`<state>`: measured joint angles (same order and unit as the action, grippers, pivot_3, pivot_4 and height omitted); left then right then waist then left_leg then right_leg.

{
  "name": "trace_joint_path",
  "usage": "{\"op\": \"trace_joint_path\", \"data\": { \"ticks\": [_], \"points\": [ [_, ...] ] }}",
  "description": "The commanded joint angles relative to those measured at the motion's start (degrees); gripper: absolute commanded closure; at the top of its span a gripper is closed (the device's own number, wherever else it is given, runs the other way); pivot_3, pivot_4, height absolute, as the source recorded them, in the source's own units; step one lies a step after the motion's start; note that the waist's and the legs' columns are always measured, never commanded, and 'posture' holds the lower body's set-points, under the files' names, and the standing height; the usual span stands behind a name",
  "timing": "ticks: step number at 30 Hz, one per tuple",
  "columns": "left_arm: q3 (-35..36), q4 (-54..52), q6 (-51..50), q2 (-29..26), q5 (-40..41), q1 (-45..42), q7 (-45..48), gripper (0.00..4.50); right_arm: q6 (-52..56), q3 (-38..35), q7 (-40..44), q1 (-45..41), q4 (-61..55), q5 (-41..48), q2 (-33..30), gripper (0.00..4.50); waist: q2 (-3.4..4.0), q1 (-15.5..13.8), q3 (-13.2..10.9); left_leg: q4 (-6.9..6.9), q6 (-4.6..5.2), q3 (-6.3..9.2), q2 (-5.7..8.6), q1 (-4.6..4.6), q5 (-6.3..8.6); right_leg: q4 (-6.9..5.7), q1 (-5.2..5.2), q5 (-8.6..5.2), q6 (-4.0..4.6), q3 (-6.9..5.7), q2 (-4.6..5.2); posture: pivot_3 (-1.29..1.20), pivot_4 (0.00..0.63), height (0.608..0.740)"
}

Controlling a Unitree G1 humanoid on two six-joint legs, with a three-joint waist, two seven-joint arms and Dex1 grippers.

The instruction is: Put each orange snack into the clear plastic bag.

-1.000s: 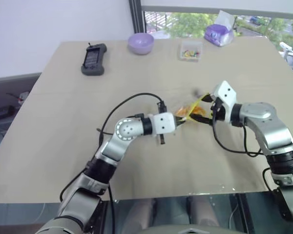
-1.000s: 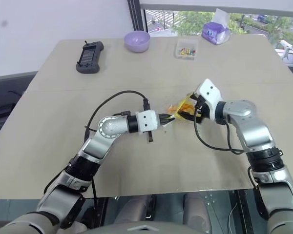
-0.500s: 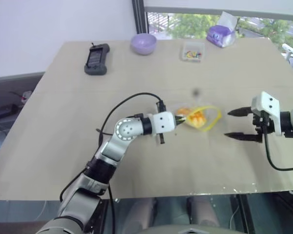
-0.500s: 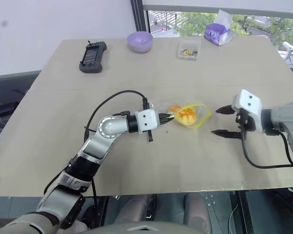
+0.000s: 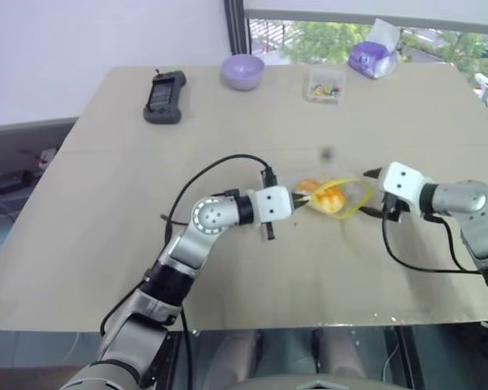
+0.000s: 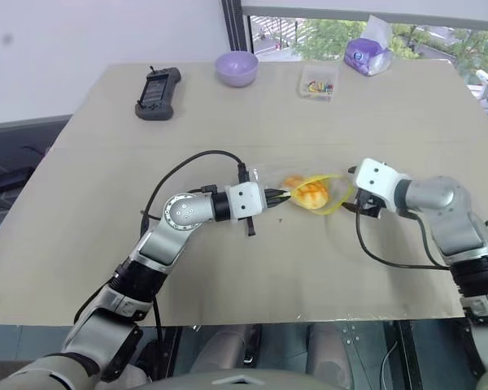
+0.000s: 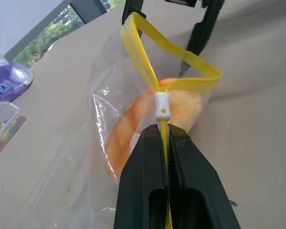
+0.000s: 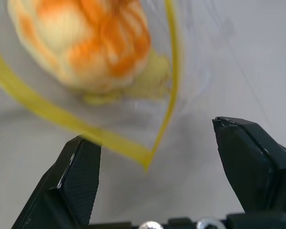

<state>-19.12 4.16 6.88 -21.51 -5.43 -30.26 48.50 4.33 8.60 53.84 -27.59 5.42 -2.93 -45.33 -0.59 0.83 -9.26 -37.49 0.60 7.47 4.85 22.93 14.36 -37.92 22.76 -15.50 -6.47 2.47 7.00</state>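
while the orange snack (image 7: 133, 138) sits inside the clear plastic bag (image 7: 90, 143) at mid-table, we see it blurred through crinkled film. our left gripper (image 7: 165, 143) is clamped on the bag's yellow zip strip (image 7: 148, 71); our right gripper (image 8: 157, 162) is spread, empty, at its mouth, fingertips barely showing from overhead.

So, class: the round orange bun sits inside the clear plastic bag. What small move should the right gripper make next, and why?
Probably ease forward and close on the yellow zip strip. The right gripper is open just short of the strip's corner, the left gripper pinches the other end, and the orange bun sits inside the clear plastic bag.
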Motion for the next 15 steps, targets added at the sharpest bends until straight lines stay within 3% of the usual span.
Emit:
{"op": "trace_joint_path", "data": {
  "ticks": [1, 6, 15],
  "points": [
    [0.5, -1.4, 0.4, -0.1, 0.6, -0.4, -0.3, 4.5, -1.3, -1.8, 0.4, -1.1, -1.6, 0.2, -1.4, 2.23, 0.0, 0.0, 0.0, 0.0, 0.0, 0.01, 0.0, 0.0, 0.0, 0.0, 0.0, 0.0, 0.0, 0.0, -0.01, 0.0, 0.15, 0.74],
    [0.4, -1.3, 0.3, 0.1, 0.5, -0.5, -0.4, 4.5, -1.4, -1.8, 0.7, -0.7, -1.6, 0.2, -1.5, 4.46, 0.0, 0.0, 0.0, 0.0, 0.0, 0.0, 0.01, 0.0, 0.0, 0.0, 0.0, 0.0, 0.0, 0.0, -0.01, 0.0, 0.15, 0.74],
    [1.2, -0.6, 0.6, -0.1, 0.4, -1.1, -1.0, 4.5, -1.6, -2.9, -1.6, -2.1, 0.4, -1.5, -2.3, 4.46, 0.0, 0.0, 0.0, 0.0, 0.0, 0.0, 0.01, -0.01, 0.0, -0.01, 0.0, 0.0, 0.0, 0.0, -0.01, 0.0, 0.15, 0.74]
  ]
}}
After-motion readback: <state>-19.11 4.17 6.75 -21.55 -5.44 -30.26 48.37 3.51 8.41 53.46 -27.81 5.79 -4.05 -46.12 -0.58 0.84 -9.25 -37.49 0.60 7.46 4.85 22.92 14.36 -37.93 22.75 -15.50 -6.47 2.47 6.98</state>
